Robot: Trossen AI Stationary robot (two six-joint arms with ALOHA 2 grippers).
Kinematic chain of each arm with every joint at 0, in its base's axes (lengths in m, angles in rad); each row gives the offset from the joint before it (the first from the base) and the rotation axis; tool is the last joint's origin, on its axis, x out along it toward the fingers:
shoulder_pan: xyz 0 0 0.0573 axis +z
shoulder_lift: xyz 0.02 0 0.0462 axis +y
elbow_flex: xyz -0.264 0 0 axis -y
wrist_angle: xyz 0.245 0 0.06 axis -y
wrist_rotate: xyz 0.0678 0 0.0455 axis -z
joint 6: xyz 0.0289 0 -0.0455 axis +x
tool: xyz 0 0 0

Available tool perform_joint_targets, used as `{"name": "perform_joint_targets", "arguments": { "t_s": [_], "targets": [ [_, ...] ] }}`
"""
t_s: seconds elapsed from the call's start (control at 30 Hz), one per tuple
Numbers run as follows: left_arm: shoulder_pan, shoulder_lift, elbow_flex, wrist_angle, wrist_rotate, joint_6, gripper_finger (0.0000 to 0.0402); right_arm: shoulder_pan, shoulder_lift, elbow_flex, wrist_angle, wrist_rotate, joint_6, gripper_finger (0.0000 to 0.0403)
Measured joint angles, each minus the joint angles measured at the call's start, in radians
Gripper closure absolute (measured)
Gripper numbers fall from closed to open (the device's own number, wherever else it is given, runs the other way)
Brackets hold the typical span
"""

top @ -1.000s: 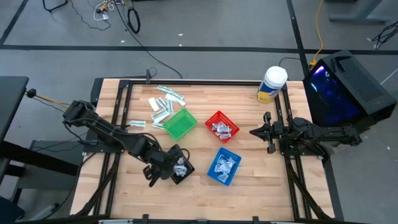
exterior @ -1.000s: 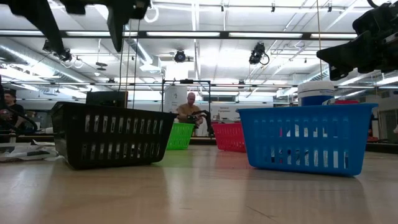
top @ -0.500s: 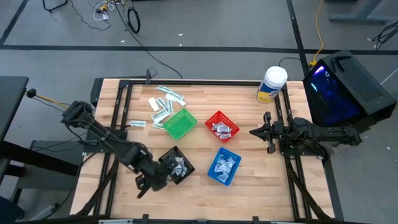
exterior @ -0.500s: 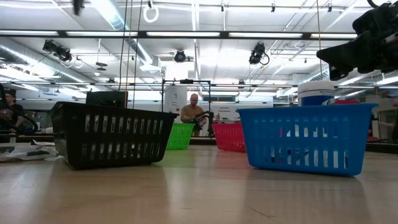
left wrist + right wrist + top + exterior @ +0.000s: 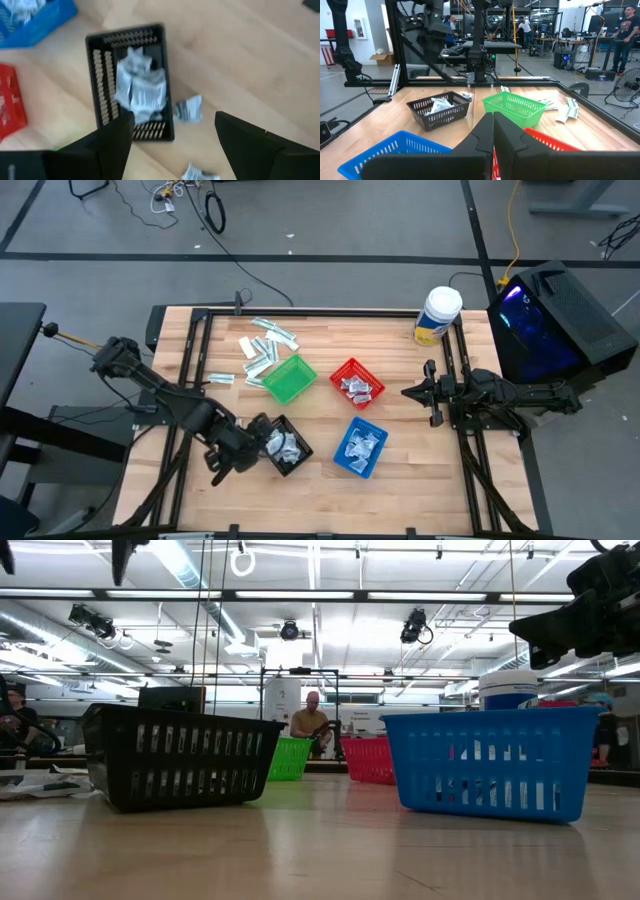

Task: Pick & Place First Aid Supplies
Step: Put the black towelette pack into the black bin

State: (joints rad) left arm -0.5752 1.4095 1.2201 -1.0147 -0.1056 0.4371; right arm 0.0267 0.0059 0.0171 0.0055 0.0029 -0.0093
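Observation:
First aid supplies lie in several places. White packets (image 5: 140, 87) fill the black basket (image 5: 283, 446), and two packets (image 5: 189, 109) rest flat on the wood just outside it. Loose strips (image 5: 265, 345) lie at the far left of the table. More packets sit in the red basket (image 5: 357, 383) and the blue basket (image 5: 360, 446). My left gripper (image 5: 232, 458) hangs open above the table, just left of the black basket, with nothing between its fingers (image 5: 110, 145). My right gripper (image 5: 412, 392) waits shut at the right side, pointing level.
A green basket (image 5: 290, 378) stands between the loose strips and the red basket. A white-lidded, yellow-labelled tub (image 5: 438, 315) stands at the far right. Bare wood lies along the near edge. People show in the room beyond the table.
My left gripper has drawn back from above the black basket toward the table's left edge and has risen, its fingers climbing almost out of the top of the low view. It has stayed open. The baskets and packets have not moved.

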Motion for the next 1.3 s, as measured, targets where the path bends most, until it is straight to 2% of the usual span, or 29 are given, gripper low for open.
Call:
{"name": "perform_joint_targets", "arguments": {
  "t_s": [0.17, 0.37, 0.53, 0.97, 1.1, 1.3],
  "targets": [
    [0.038, -0.004, 0.000, -0.059, -0.004, -0.033, 0.0115, 0.000, 0.000, 0.000, 0.000, 0.000, 0.000, 0.0390],
    [0.088, -0.004, 0.000, -0.126, -0.052, -0.280, 0.0115, 0.000, 0.000, 0.000, 0.000, 0.000, 0.000, 0.0390],
    [0.116, -0.018, -0.013, -0.163, -0.056, -0.369, 0.0115, 0.000, 0.000, 0.000, 0.000, 0.000, 0.000, 0.0390],
    [0.180, -0.135, -0.257, -0.159, -0.019, -0.512, 0.0112, 0.000, 0.000, 0.000, 0.000, 0.000, 0.000, 0.0390],
    [0.224, -0.135, -0.311, -0.155, 0.018, -0.545, 0.0090, 0.000, 0.000, 0.000, 0.000, 0.000, 0.000, 0.0390],
    [0.266, -0.135, -0.372, -0.117, 0.031, -0.557, 0.0026, 0.000, 0.000, 0.000, 0.000, 0.000, 0.000, 0.0390]
  ]
}}
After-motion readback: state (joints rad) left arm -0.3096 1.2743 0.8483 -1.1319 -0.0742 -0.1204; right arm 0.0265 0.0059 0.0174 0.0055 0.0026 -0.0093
